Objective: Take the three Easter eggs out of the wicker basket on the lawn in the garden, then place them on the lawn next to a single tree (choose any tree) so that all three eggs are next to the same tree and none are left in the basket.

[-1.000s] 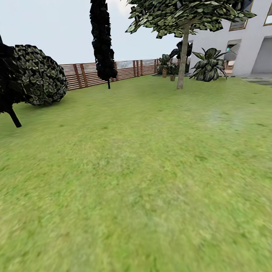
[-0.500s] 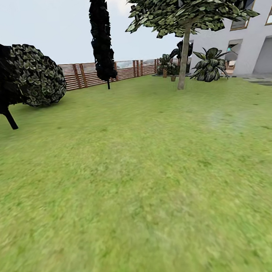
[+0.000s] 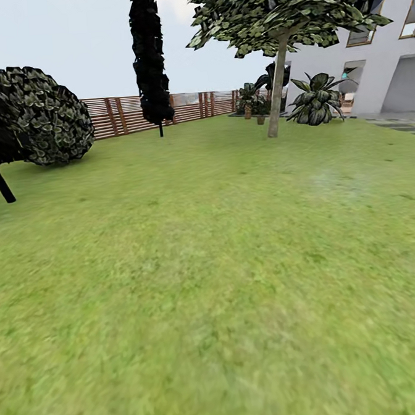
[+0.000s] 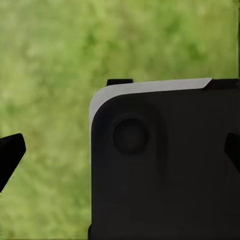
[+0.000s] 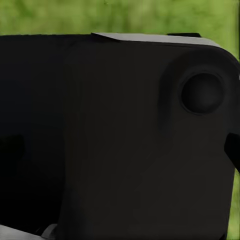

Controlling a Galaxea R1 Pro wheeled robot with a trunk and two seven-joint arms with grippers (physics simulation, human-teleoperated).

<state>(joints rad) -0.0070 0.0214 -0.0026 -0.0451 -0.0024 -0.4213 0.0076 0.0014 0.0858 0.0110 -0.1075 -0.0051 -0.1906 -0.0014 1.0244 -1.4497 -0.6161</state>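
Left gripper (image 4: 120,150) looks spread, dark fingertips at opposite frame edges; right gripper (image 5: 122,145) mostly hidden behind black robot body (image 5: 115,135), can't tell. Blurry lawn (image 3: 212,281) up close, one tree (image 3: 276,85) around 1 o'clock, fence (image 3: 120,114) behind.

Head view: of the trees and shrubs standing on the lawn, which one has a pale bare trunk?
The tree right of centre near the white house: a tan trunk under a leafy canopy. The columnar tree is dark; the bush shows no trunk.
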